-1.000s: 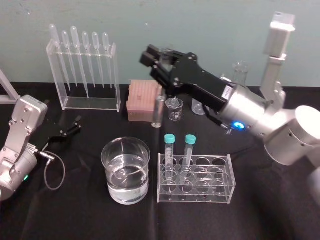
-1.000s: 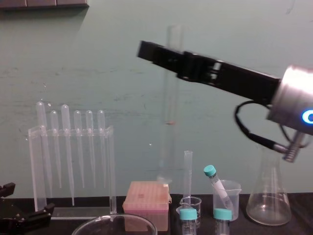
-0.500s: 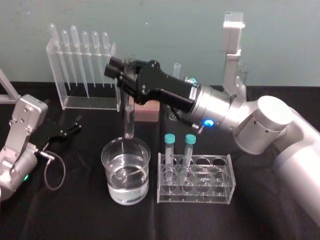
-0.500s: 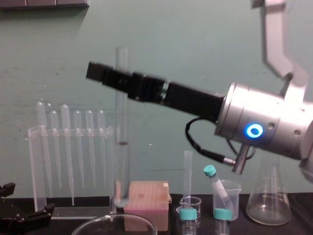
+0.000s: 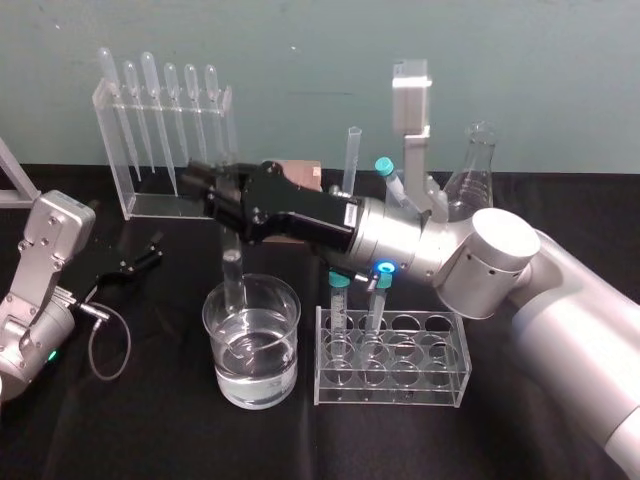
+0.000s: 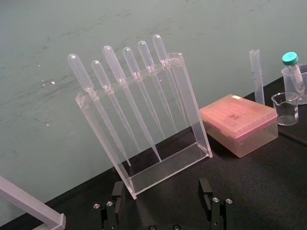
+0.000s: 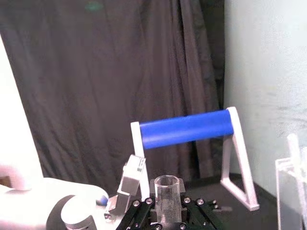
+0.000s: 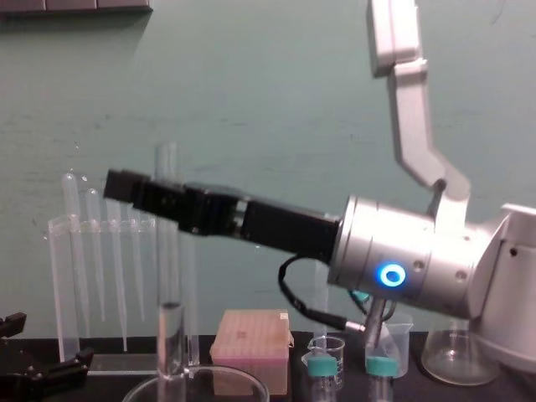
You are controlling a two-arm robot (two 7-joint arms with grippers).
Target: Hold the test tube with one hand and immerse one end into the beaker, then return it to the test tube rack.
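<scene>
Right gripper (image 5: pixel 210 190) reaches in over the beaker (image 5: pixel 280 372) from the far right side, jaws clenched on the test tube (image 8: pixel 170 335). The grip sits on the upper part of the tube, with the open rim standing clear above the jaws, and the wrist view looks straight onto that rim. The tube's long axis is close to upright, open end up and rounded end down. Its lower end is inside the beaker's rim, toward the side away from the rack. I can't tell whether the tip has reached the water. A faint line shows partway up the tube, which may be liquid or a mark. Judged on handling, the tube is thin glass: light, stiff, slick and easy to crack. It wants a modest squeeze high up near the rim, leaving the bottom free to dip, and a straight lift, since any tilt would knock it against the beaker wall. The test tube rack (image 5: pixel 460 372) stands just right of the beaker on the table (image 5: pixel 150 430) and holds two capped tubes. Left gripper (image 6: pixel 163 201) is parked well left of the beaker, low over the table, jaws spread with nothing between them.
</scene>
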